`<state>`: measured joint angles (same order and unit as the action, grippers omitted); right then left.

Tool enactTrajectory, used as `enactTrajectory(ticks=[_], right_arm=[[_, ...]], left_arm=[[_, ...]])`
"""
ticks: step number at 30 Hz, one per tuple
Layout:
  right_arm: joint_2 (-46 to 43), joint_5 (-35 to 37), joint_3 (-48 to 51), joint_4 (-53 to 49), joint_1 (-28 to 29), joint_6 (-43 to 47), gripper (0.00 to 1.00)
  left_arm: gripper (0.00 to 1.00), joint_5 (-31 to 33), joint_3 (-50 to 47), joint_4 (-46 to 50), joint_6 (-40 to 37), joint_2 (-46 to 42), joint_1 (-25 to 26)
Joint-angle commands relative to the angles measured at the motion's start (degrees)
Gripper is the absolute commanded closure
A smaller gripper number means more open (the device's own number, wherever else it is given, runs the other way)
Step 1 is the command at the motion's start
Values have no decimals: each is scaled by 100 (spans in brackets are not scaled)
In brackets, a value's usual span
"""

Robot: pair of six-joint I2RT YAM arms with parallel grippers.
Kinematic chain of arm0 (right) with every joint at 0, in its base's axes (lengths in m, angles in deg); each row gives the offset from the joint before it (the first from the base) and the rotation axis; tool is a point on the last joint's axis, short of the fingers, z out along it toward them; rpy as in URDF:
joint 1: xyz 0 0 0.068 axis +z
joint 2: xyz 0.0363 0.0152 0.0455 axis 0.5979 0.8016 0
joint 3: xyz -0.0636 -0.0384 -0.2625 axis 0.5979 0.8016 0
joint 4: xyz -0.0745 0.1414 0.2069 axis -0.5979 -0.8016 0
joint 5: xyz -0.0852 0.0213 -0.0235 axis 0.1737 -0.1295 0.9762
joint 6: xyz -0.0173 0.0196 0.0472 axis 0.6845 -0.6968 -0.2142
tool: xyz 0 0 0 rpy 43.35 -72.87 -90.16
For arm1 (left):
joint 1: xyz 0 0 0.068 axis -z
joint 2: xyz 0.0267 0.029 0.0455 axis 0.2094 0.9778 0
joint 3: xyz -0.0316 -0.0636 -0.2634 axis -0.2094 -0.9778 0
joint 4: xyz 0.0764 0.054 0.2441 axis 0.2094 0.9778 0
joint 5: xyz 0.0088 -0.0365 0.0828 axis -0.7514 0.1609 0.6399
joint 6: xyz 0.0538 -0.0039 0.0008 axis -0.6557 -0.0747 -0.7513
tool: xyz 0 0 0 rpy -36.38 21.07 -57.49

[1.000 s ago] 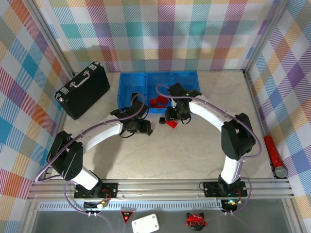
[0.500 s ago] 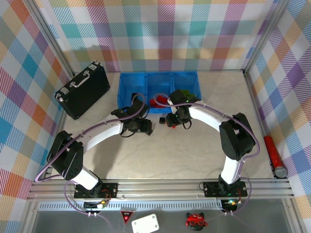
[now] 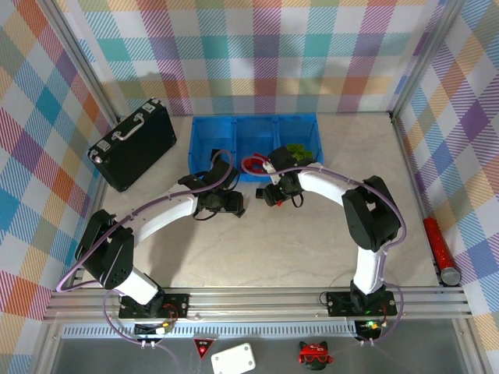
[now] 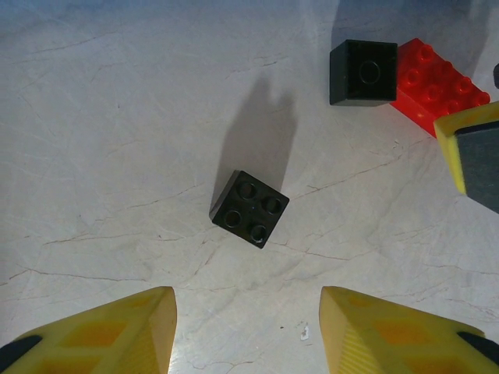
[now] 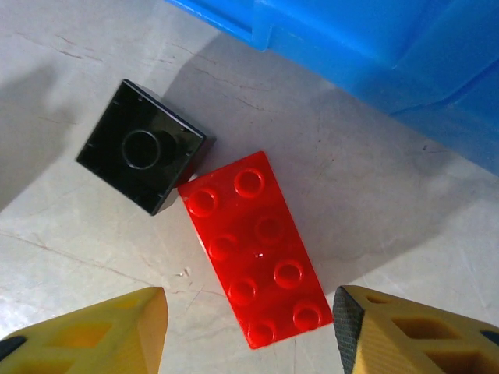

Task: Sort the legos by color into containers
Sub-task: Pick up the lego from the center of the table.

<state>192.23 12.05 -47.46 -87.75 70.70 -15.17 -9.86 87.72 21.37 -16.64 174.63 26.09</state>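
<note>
A red eight-stud lego (image 5: 261, 261) lies flat on the table between the fingers of my open right gripper (image 5: 249, 315), which do not touch it. A black cube lego (image 5: 144, 156) touches its far corner. The blue containers tray (image 5: 374, 47) stands just beyond. My left gripper (image 4: 245, 312) is open over the bare table, with a black four-stud lego (image 4: 249, 208) lying a little ahead of its fingertips. The same black cube (image 4: 362, 72) and red lego (image 4: 437, 76) lie farther right. From above, both grippers (image 3: 236, 205) (image 3: 269, 195) hover in front of the tray (image 3: 214, 140), with red legos (image 3: 251, 164) in its middle compartment and green ones (image 3: 296, 149) in its right.
A black briefcase (image 3: 132, 142) lies at the back left. A red cylinder (image 3: 440, 249) rests along the right wall. One yellow finger (image 4: 472, 152) of the right gripper reaches into the left wrist view, close to the red lego.
My right gripper has come down over the red lego, and its jaws have opened wider. The left arm has stayed still.
</note>
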Motion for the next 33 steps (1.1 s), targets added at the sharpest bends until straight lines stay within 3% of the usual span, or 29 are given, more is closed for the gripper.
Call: enactTrajectory(ticks=[1, 8, 18, 26, 33], right_arm=[[164, 50, 31, 137, 8, 199, 40], [311, 22, 28, 202, 12, 247, 40], [221, 28, 216, 180, 12, 65, 52], [-287, -97, 449, -31, 27, -213, 62], [-931, -256, 621, -417, 99, -445, 64]], left_arm=[[49, 153, 59, 134, 32, -124, 66], [49, 169, 85, 185, 45, -130, 66], [49, 228, 32, 223, 68, -222, 67], [49, 292, -70, 164, 115, -358, 63], [49, 251, -336, -5, 294, -501, 3]])
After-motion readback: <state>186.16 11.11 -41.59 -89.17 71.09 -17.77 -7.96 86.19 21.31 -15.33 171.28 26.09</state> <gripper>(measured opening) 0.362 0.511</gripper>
